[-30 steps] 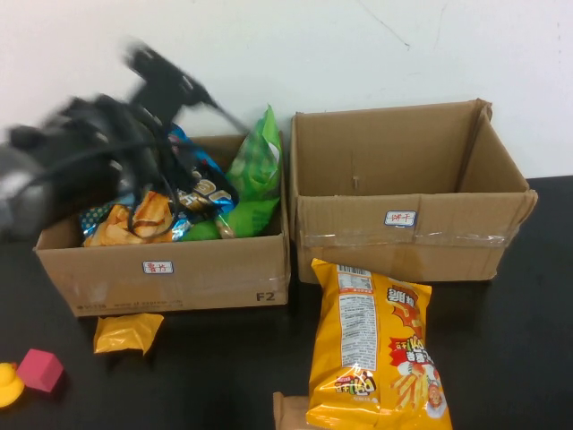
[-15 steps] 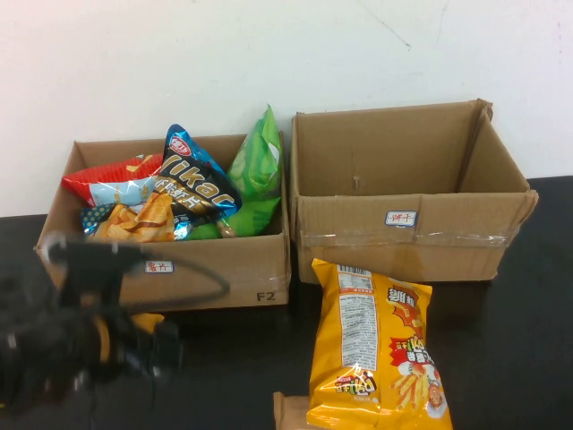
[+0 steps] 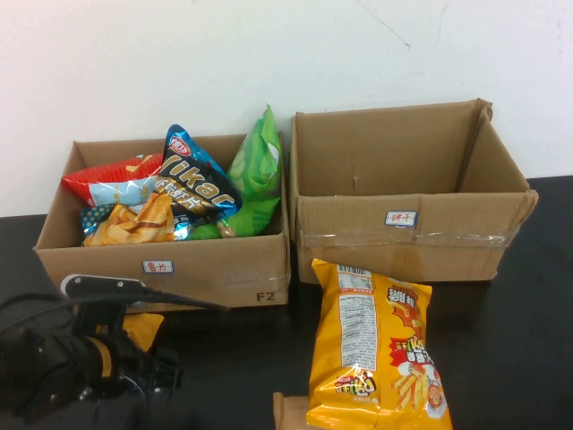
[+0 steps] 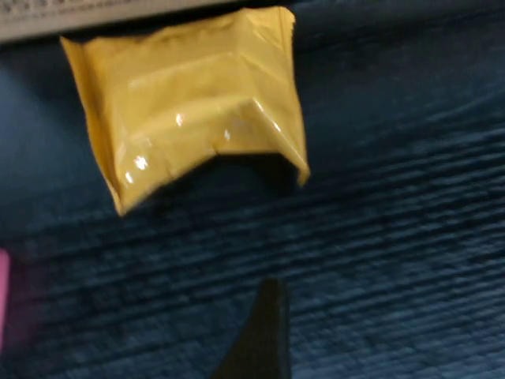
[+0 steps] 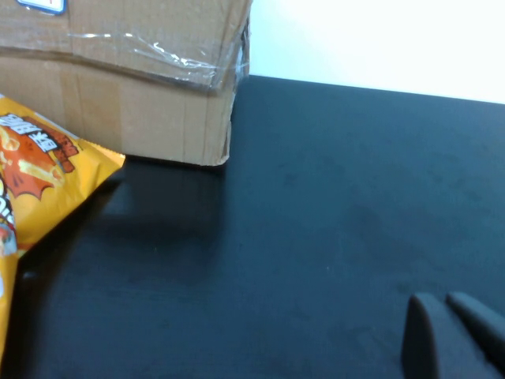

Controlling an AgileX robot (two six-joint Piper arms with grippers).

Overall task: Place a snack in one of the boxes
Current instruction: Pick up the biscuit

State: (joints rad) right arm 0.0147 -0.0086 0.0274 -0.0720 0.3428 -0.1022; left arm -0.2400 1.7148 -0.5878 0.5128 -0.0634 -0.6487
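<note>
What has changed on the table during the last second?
The left arm swung from over the left box down to the table's front left. The left gripper now hovers near the small yellow packet, holding nothing. The blue snack bag in that box came into view. The big orange bag, right box and right gripper stayed.

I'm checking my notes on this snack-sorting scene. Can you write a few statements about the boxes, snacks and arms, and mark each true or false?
1. The right box holds several snacks. False: no snacks show inside it.
2. The left box holds chip bags. True.
3. The left tool is near a small yellow packet on the table. True.
4. The big orange bag lies inside a box. False: it lies on the table, before the right box.
5. The right tool grips a snack. False: it holds nothing.
</note>
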